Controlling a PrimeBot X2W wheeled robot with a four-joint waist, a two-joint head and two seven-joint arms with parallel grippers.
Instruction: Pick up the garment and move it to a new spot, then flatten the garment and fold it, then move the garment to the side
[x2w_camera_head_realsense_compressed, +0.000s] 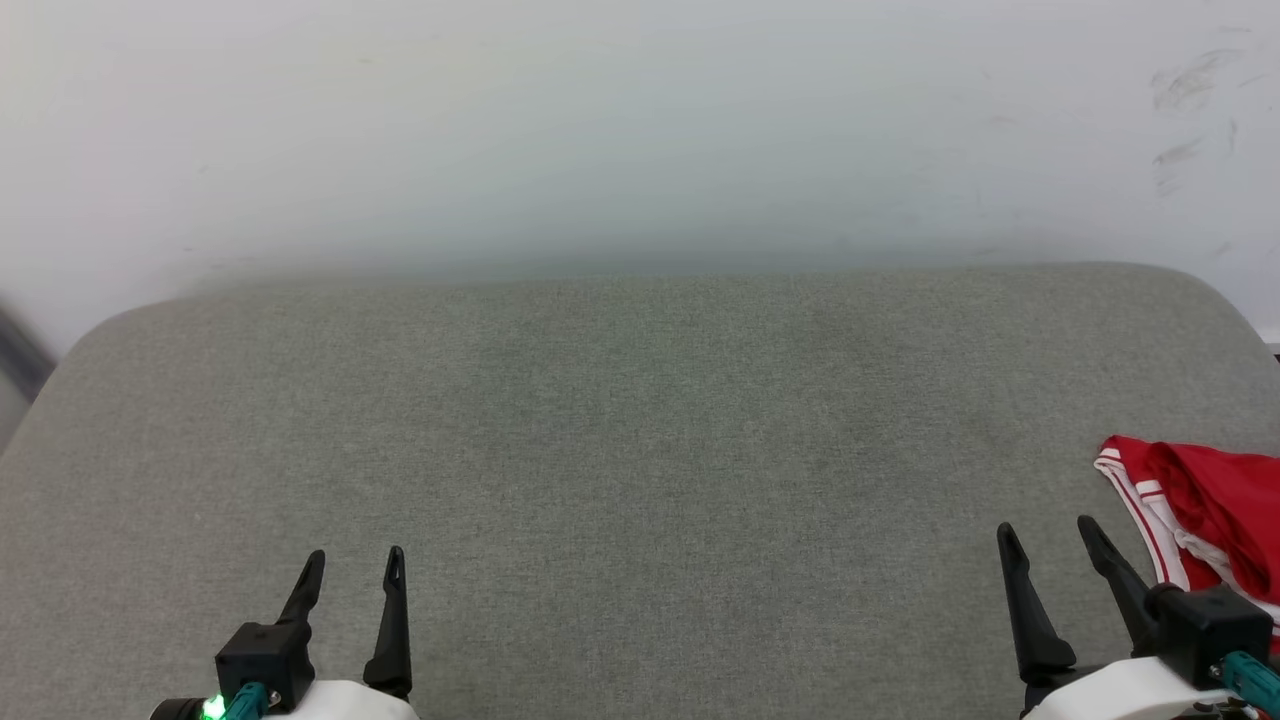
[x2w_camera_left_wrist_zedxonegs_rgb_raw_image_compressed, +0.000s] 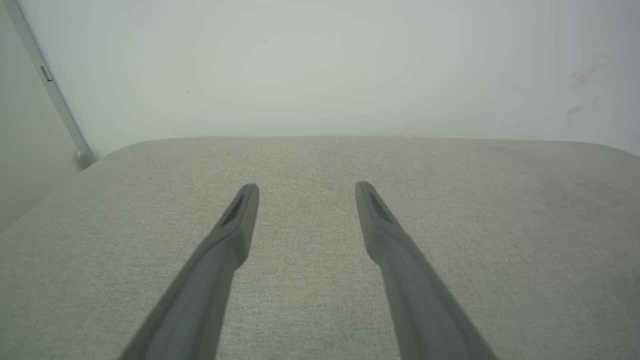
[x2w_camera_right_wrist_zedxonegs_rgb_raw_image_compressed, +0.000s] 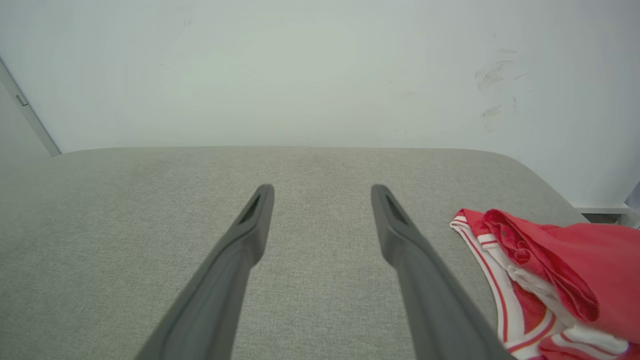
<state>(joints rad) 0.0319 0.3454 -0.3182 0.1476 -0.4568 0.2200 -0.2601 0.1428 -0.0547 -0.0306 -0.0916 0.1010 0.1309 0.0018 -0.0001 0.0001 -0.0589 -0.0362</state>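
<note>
Crumpled red-and-white jersey garment (x2w_camera_head_realsense_compressed: 1215, 500) lies at right edge of grey fabric cushion (x2w_camera_head_realsense_compressed: 640, 420), beside my right pincer (x2w_camera_head_realsense_compressed: 1045, 527). It and my left pincer (x2w_camera_head_realsense_compressed: 357, 553) gape empty. Likely light, limp, slippery: I'd pinch striped trim (x2w_camera_head_realsense_compressed: 1143, 510).

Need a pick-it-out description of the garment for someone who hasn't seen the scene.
Start at the wide grey fabric-covered surface below the white wall and go to its right edge. There, just right of the right gripper, the garment lies crumpled. It is bright red with white, red-striped trim, the one coloured thing on the grey.
</note>
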